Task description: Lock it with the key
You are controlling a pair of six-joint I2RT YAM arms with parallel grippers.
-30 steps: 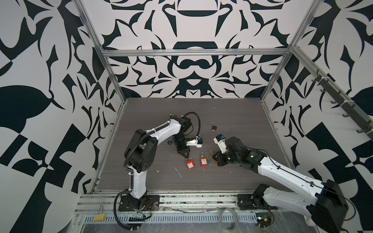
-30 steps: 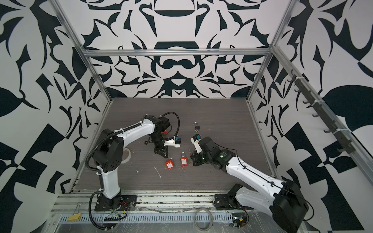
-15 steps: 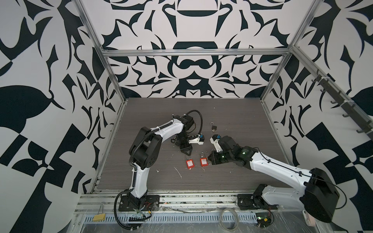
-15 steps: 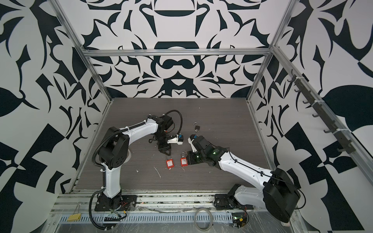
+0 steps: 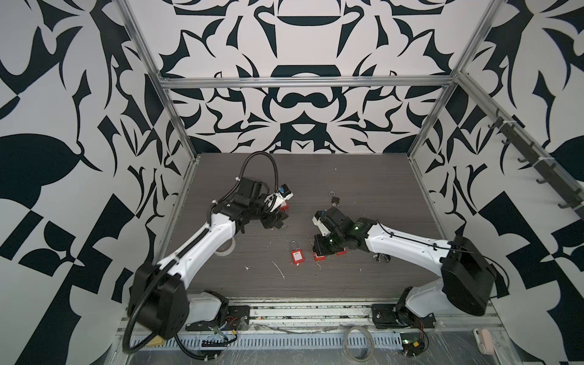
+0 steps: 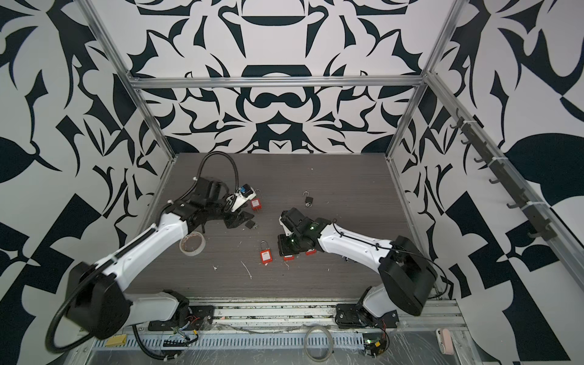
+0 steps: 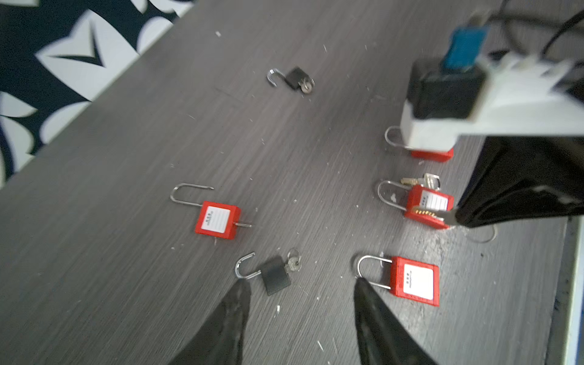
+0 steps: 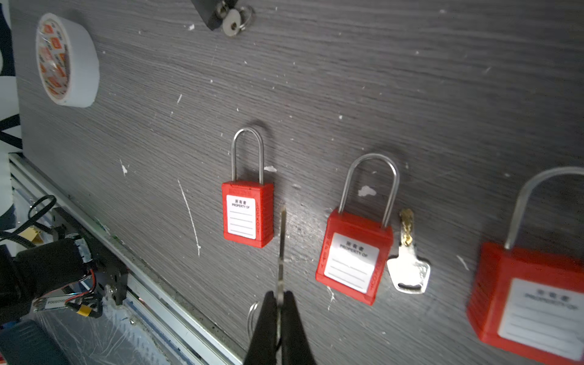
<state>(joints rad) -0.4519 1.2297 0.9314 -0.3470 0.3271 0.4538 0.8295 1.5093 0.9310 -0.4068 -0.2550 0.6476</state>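
Since a second ago my left hand (image 7: 301, 283) has let go. It now stands released, fingers spread, with a black padlock (image 7: 275, 275), key in its base, lying just off one fingertip. My right hand (image 8: 278, 298) has edged further over the red padlocks.

On the grey counter (image 5: 347, 177) a tape roll (image 6: 192, 241) sits toward the left edge. Three white-labelled red padlocks lie in a row around the middle, nearer the front edge, shackles aimed at the back edge: the left-end red padlock (image 8: 247, 215), the middle red padlock (image 8: 354, 259) and the right-end red padlock (image 8: 531, 300). A fourth red padlock (image 7: 218, 219), shackle swung open, lies further back, as does a second black padlock (image 5: 335, 199). A loose key (image 8: 407, 262) lies flat just beside the middle one.

My right hand is clenched on the held key (image 8: 280, 252), a thin silver blade with brassy teeth. Its long axis runs roughly parallel to those shackles, and its tip sits over the gap between the left-end and middle padlocks.
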